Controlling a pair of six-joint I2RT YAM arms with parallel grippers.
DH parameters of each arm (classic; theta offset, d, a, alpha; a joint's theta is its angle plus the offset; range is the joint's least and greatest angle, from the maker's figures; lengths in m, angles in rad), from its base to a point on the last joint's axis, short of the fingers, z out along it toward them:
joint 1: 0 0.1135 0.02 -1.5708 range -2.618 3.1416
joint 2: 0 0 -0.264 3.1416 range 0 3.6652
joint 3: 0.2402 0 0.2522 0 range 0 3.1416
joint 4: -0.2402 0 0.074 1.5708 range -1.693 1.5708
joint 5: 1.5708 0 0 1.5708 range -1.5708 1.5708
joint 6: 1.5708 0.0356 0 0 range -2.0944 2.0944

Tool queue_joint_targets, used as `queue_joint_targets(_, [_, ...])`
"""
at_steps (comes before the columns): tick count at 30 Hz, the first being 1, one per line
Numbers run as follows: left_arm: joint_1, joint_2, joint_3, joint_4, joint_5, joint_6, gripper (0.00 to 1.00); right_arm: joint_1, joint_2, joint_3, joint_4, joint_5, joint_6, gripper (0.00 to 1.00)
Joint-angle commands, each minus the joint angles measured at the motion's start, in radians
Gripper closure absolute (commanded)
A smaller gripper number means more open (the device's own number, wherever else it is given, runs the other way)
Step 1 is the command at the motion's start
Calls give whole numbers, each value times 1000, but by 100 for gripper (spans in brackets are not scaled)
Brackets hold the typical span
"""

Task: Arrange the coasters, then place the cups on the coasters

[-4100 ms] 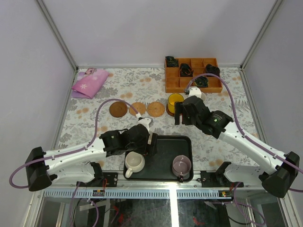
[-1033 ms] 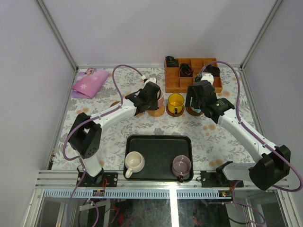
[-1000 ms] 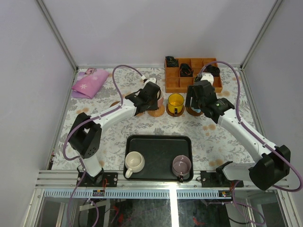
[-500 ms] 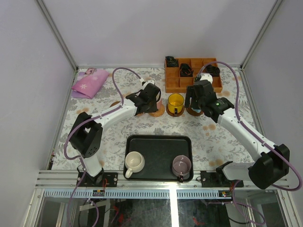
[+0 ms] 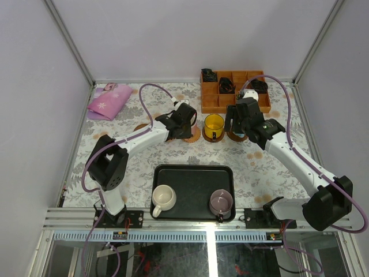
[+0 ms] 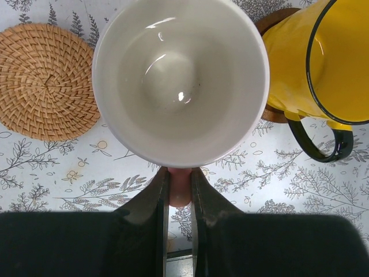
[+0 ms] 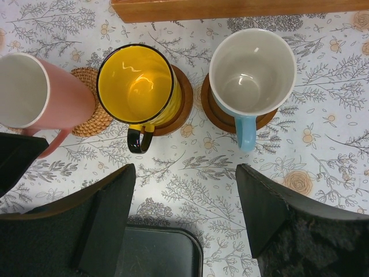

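The pink cup sat over a woven coaster, contact not discernible, its handle pinched by the left pincer. Beside it stood the yellow cup on a dark coaster and the blue cup on a second dark coaster, the right pincer spread above the table. The cream cup and mauve cup stood on the tray.

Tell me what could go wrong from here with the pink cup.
1. The left gripper is shut on the handle of the pink cup, close beside the yellow cup. A sideways slip could knock the yellow one.
2. In the right wrist view the woven coaster shows on only one side of the pink cup, so the cup may be off-centre and rock when released.
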Motion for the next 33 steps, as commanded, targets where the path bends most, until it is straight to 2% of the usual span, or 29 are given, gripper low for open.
queue_joint_targets(1, [6, -33, 3, 116, -35, 9, 100, -7, 2, 9, 39, -17, -3, 23])
queue_joint_targets(19, [6, -10, 15, 100, -37, 24, 99, -8, 17, 18, 48, -26, -12, 23])
queue_joint_targets(21, [5, -9, 14, 98, -33, 26, 94, -9, 17, 18, 48, -27, -11, 23])
queue_joint_targets(24, [4, -4, 12, 96, -18, 25, 77, -10, 22, 20, 48, -28, -11, 23])
queue_joint_targets(27, [-1, -2, 14, 93, -10, 24, 66, -10, 24, 22, 48, -30, -9, 23])
queue_joint_targets(30, [-4, 3, 19, 92, -3, 26, 58, -9, 24, 19, 49, -30, -6, 23])
queue_joint_targets(33, [-7, 7, 22, 89, 3, 25, 56, -10, 24, 16, 49, -31, -5, 23])
